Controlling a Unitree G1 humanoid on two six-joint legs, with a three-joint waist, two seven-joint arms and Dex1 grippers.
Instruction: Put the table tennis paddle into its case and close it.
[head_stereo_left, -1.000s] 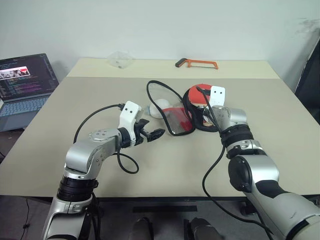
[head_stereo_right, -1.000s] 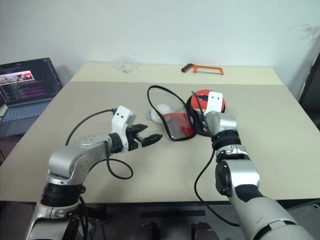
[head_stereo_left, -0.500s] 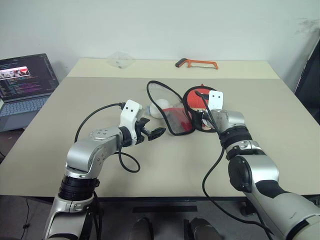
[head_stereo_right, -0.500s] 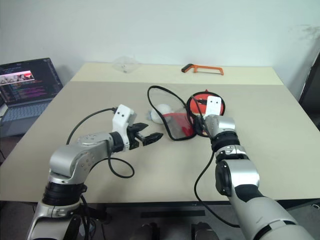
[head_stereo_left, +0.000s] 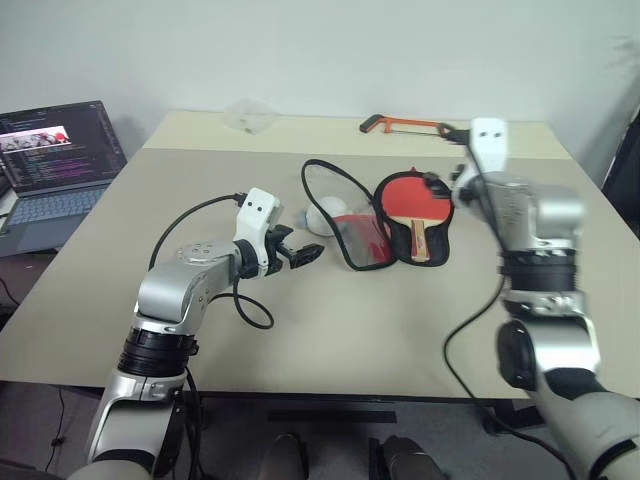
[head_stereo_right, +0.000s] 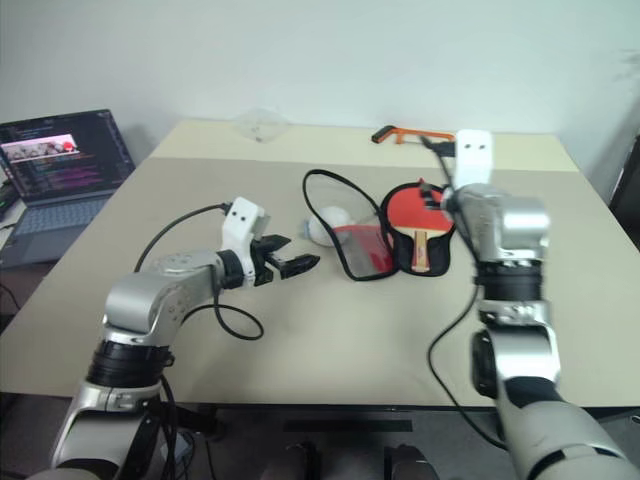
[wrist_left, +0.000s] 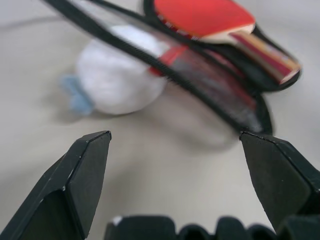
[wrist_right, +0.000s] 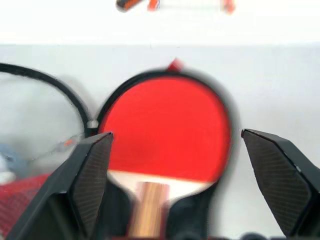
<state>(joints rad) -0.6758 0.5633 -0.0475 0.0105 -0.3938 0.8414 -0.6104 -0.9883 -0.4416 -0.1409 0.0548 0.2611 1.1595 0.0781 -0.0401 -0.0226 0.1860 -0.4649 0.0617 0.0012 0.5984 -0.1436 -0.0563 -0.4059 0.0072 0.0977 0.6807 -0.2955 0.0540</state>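
Note:
The table tennis paddle (head_stereo_left: 409, 194) lies flat in the black half of the open case (head_stereo_left: 446, 234), red blade away from me and wooden handle (head_stereo_left: 418, 238) toward me. The case's other flap (head_stereo_left: 356, 240), red with mesh, stands tilted up on the paddle's left. My right gripper (wrist_right: 176, 134) hovers above the paddle, open, holding nothing. My left gripper (head_stereo_left: 303, 256) is also open, low over the table, a short way left of the flap (wrist_left: 210, 85).
A white ball-like object (head_stereo_left: 325, 212) lies just left of the case flap. An orange-framed hacksaw (head_stereo_left: 401, 125) and a clear plastic piece (head_stereo_left: 249, 115) sit at the table's far edge. A laptop (head_stereo_left: 56, 150) stands off the table's left side.
My right gripper has opened, let go of the paddle in the case, and risen up and to the right. The left gripper has barely shifted. The head camera has moved a little.

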